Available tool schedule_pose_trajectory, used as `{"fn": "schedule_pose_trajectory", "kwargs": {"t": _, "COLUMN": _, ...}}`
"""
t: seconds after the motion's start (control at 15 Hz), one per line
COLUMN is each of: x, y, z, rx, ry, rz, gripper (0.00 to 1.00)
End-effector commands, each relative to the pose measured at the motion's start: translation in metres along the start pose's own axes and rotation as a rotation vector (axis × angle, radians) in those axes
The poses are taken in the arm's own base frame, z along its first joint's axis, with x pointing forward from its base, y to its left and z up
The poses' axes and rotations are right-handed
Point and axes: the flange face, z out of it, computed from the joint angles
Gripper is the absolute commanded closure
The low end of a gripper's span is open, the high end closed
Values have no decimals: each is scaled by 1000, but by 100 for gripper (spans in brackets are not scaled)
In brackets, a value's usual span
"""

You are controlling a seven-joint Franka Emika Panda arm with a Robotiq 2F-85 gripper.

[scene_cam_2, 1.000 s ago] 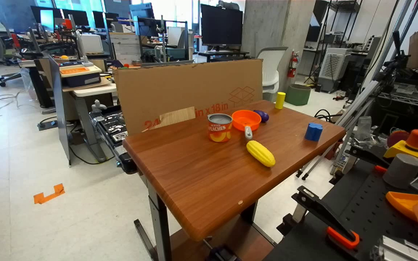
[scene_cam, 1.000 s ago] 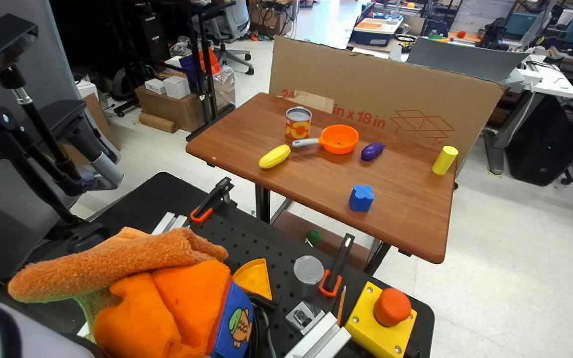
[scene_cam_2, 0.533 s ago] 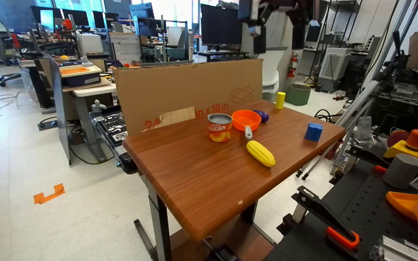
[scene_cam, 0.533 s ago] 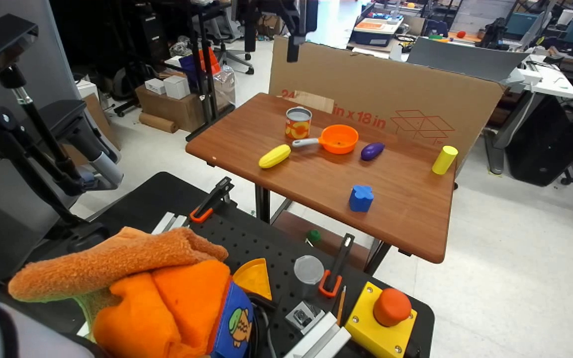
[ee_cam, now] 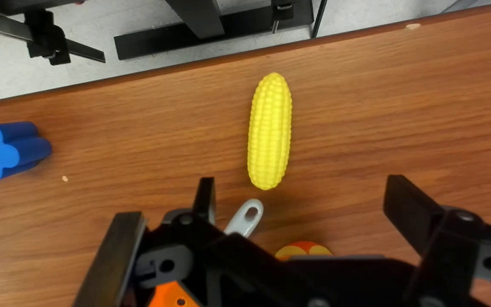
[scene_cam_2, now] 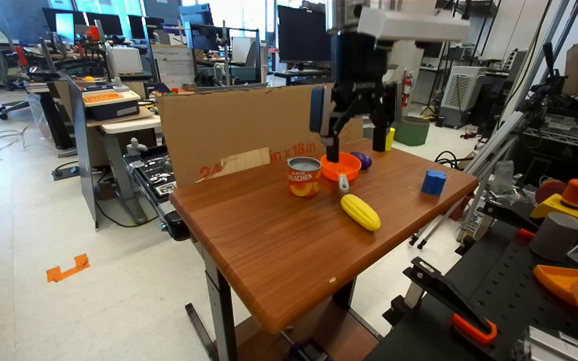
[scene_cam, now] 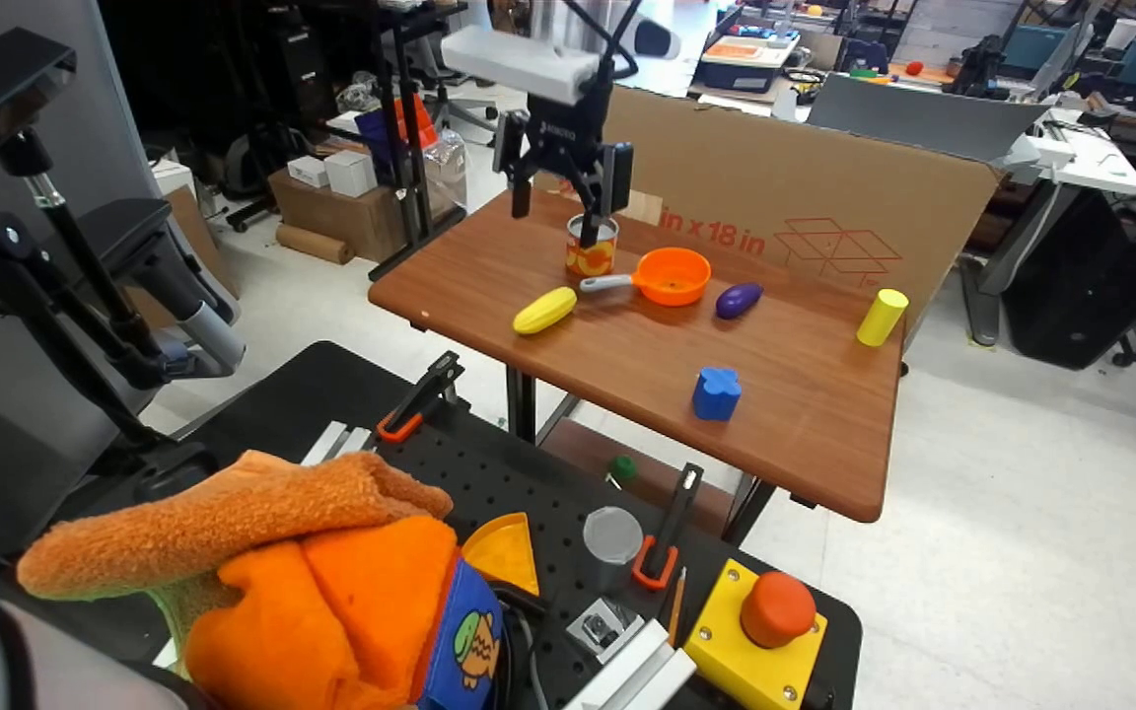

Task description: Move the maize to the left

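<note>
The maize is a bright yellow toy corn cob (scene_cam: 544,311) lying on the wooden table (scene_cam: 785,434). It also shows in an exterior view (scene_cam_2: 360,212) and in the wrist view (ee_cam: 270,131). My gripper (scene_cam: 555,217) is open and empty, above the table around the peach can's height. In the wrist view its fingers are spread wide (ee_cam: 300,187), with the maize ahead of the fingertips and nearer the left finger. In an exterior view the gripper (scene_cam_2: 356,146) hangs behind the maize, over the area of the can and orange bowl. Nothing touches the maize.
A peach can (scene_cam_2: 304,176) stands beside an orange bowl (scene_cam_2: 340,166), whose grey handle (ee_cam: 245,216) points at the maize. A purple eggplant (scene_cam: 739,300), a blue block (scene_cam: 717,394) and a yellow cylinder (scene_cam: 883,318) stand farther along. Cardboard (scene_cam: 775,177) closes the table's back edge.
My gripper came into both exterior views from above and moved down toward the table, staying open. The maize and the other objects have not moved.
</note>
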Motion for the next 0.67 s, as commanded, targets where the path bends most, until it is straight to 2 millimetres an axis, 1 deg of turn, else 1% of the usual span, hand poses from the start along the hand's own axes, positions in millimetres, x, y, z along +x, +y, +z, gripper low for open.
{"fn": "schedule_pose_trajectory", "kwargs": {"t": 0.0, "x": 9, "y": 2, "z": 46, "rx": -13, "ry": 12, "rz": -43, "gripper": 0}}
{"fn": "schedule_pose_trajectory", "kwargs": {"t": 0.2, "x": 12, "y": 7, "z": 85, "rx": -33, "ry": 0, "rz": -53, "gripper": 0}}
{"fn": "schedule_pose_trajectory", "kwargs": {"t": 0.4, "x": 12, "y": 11, "z": 113, "rx": -57, "ry": -23, "rz": -53, "gripper": 0}}
{"fn": "schedule_pose_trajectory", "kwargs": {"t": 0.47, "x": 11, "y": 13, "z": 121, "rx": -63, "ry": -31, "rz": -51, "gripper": 25}}
{"fn": "schedule_pose_trajectory", "kwargs": {"t": 0.53, "x": 11, "y": 13, "z": 125, "rx": -67, "ry": -37, "rz": -50, "gripper": 26}}
{"fn": "schedule_pose_trajectory", "kwargs": {"t": 0.6, "x": 11, "y": 16, "z": 127, "rx": -77, "ry": -34, "rz": -57, "gripper": 33}}
